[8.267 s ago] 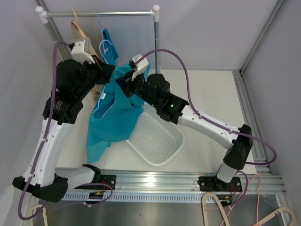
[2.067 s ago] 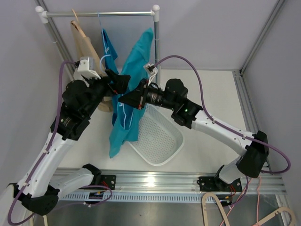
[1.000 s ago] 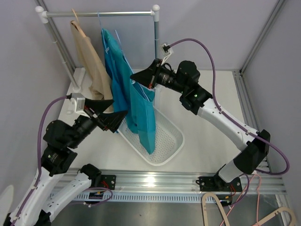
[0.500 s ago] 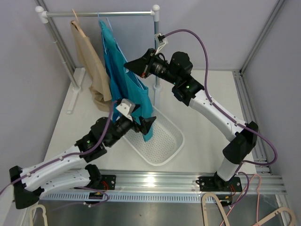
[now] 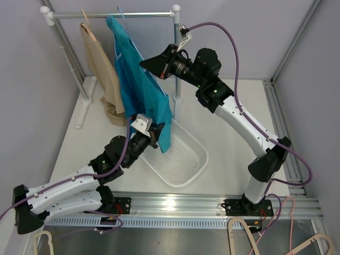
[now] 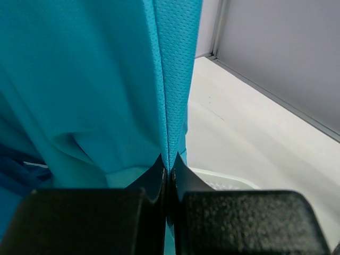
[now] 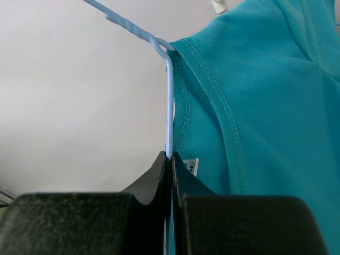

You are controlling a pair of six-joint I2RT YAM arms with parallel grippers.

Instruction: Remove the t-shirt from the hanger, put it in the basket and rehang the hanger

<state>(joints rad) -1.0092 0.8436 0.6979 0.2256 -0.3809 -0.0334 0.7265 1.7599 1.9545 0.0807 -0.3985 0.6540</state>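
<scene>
While the t-shirt [image 5: 141, 79] hangs from the rail [image 5: 149, 15], left gripper [image 6: 169, 172] pinching its fabric, right gripper [image 7: 170, 158] clamped on the hanger [image 7: 169, 106] — neck tag [image 7: 191, 167] unreadable.

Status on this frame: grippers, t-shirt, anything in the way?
Left gripper shut on t-shirt lower edge. Right gripper shut on hanger wire at collar. T-shirt not yet off hanger. Beige garment hangs beside; basket below.

- A robot lab cell: plain grey walls [image 5: 239, 37] enclose a white table [image 5: 223, 175].
- Aluminium mounting rail [image 5: 175, 204] along the near edge.
- Garment rack [image 5: 143, 15] far left.
</scene>
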